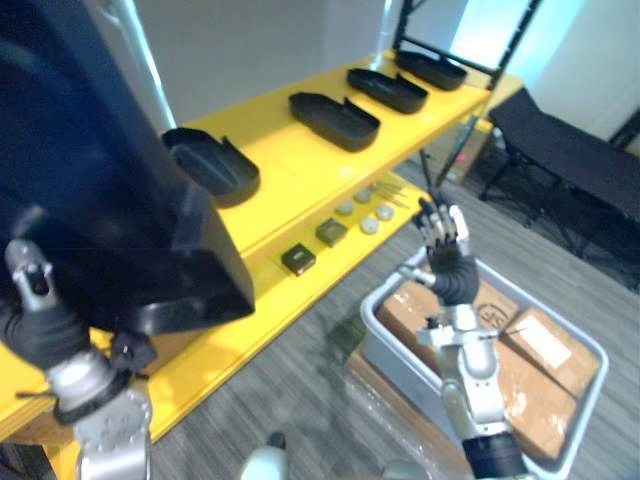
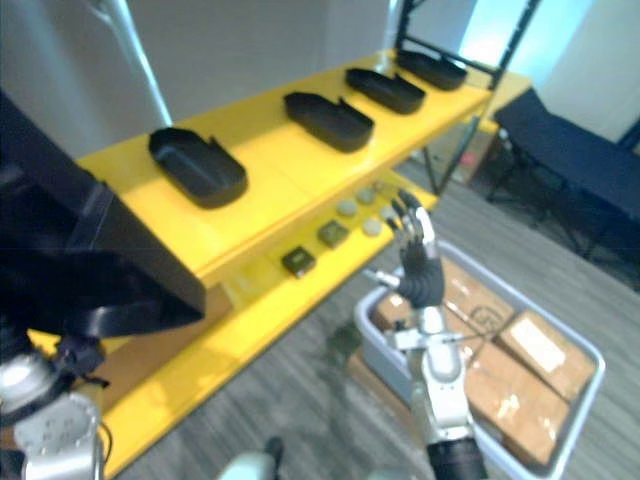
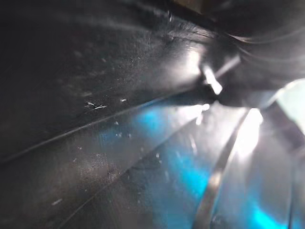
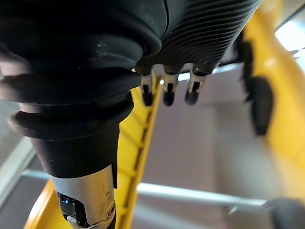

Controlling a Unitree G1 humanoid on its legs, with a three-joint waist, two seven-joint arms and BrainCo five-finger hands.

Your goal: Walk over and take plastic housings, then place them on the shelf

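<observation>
Four housings sit in a row on the shelf. A fifth housing rides near left at your left hand, grip unreadable. Your right hand, at right: spread, empty. Housing likely light, stiff, slick; take it under the rim.

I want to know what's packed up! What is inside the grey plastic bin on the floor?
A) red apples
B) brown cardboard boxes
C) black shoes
B: the grey plastic bin next to the yellow shelf holds brown cardboard boxes packed side by side.
</observation>
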